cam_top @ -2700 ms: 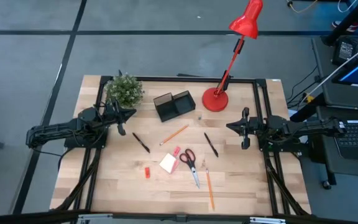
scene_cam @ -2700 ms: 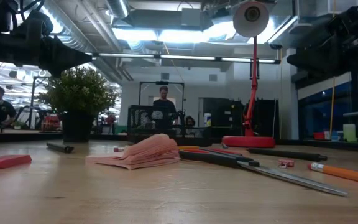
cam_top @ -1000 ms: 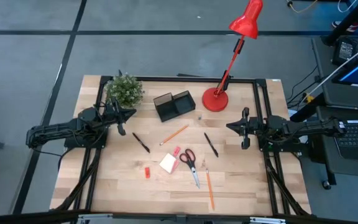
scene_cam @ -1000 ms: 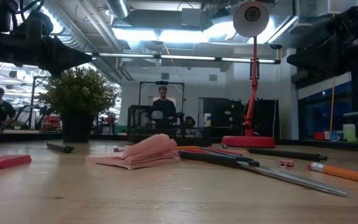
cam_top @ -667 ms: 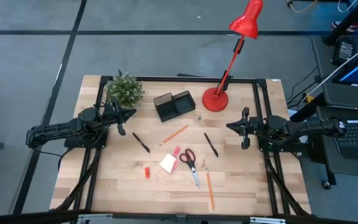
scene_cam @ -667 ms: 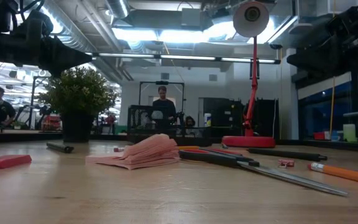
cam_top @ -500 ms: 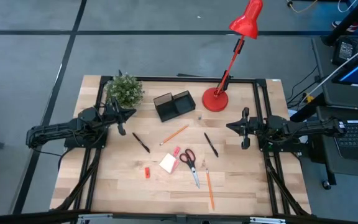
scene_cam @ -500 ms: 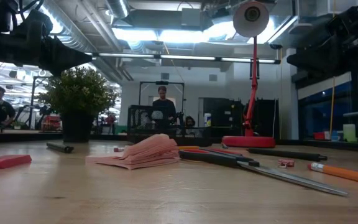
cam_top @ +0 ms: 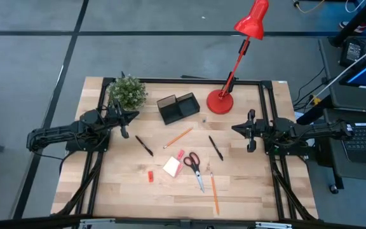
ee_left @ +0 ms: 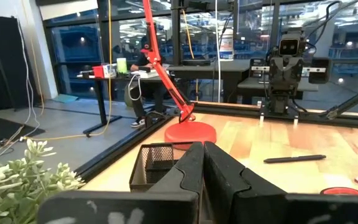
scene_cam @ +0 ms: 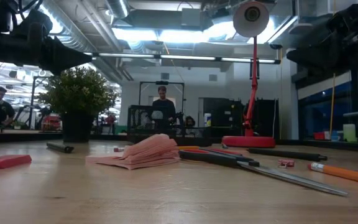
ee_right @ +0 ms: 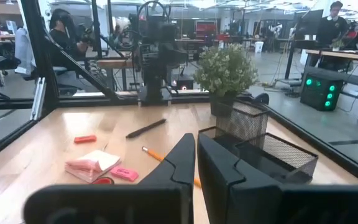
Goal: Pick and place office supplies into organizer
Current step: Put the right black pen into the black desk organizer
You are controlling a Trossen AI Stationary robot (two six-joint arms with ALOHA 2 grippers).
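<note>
The organizer (cam_top: pixel 178 107) is seen at the table's far side, the scissors (cam_top: pixel 194 166), pens and pencils scattered in front of it; nothing is picked yet. The left gripper (cam_top: pixel 125 121) and right gripper (cam_top: pixel 251 131) are parked with jaws closed, empty; an opening and reach are needed next

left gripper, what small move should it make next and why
Probably open its fingers and move toward the black pen, the supply nearest it. The left gripper is shut and empty at the table's left edge by the plant, the right gripper is likewise shut and empty at the right edge, and every supply lies on the table, none in the organizer.
</note>
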